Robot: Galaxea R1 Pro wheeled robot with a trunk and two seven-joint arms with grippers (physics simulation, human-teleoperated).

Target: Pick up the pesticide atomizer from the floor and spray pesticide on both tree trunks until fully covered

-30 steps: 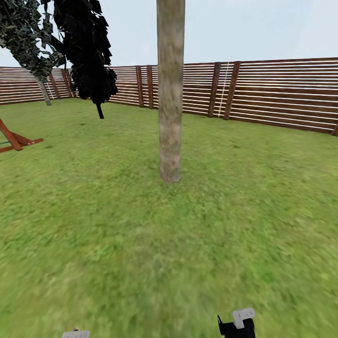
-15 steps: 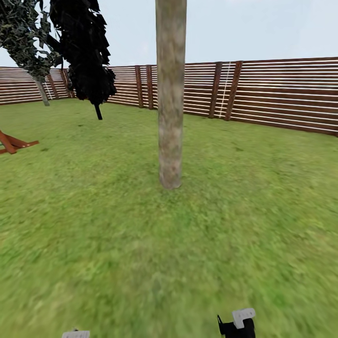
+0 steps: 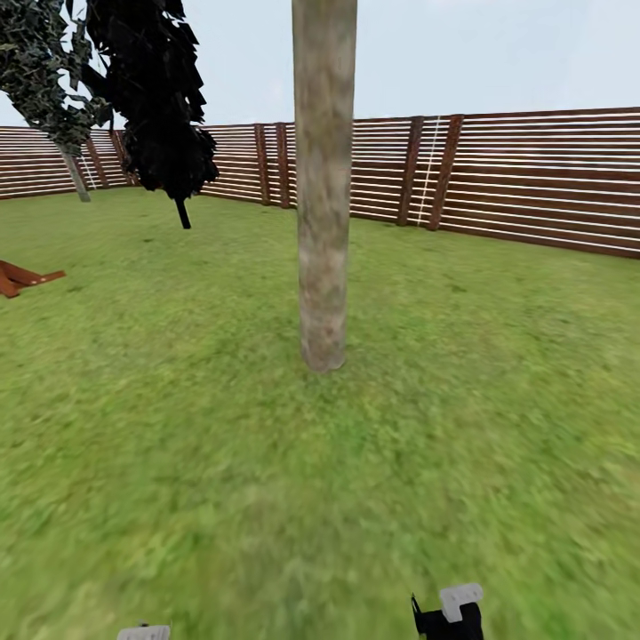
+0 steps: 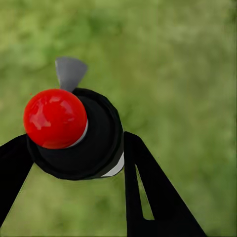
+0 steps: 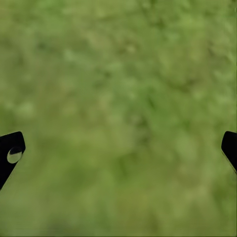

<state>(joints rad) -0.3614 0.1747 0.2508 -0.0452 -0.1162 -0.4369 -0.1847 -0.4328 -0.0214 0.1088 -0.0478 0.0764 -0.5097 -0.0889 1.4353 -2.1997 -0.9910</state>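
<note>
Left hand (image 4: 74, 163) is clamped on the pesticide atomizer (image 4: 81, 140): black body pinched between the two dark fingers, red button facing the wrist camera, grey nozzle tab sticking out past it over blurred grass. Right hand (image 5: 118, 148) is spread wide with nothing between its fingers, lawn beyond. Head view: one bare tree trunk (image 3: 324, 187) stands dead ahead on the grass, still some way off; no whitish specks visible on the bark, so spraying judged not yet started. Brown slat fence (image 3: 524, 178) behind, dark narrow tree (image 3: 156, 98) off to the left. Risks from here: spraying from too far out, so mist falls on grass rather than bark; nozzle direction relative to the trunk cannot be read from these views, so a misaimed burst is plausible; coverage may stay on the near face only unless the base circles; driving in too close could knock an arm against the trunk and shift the bottle in the grip
</note>
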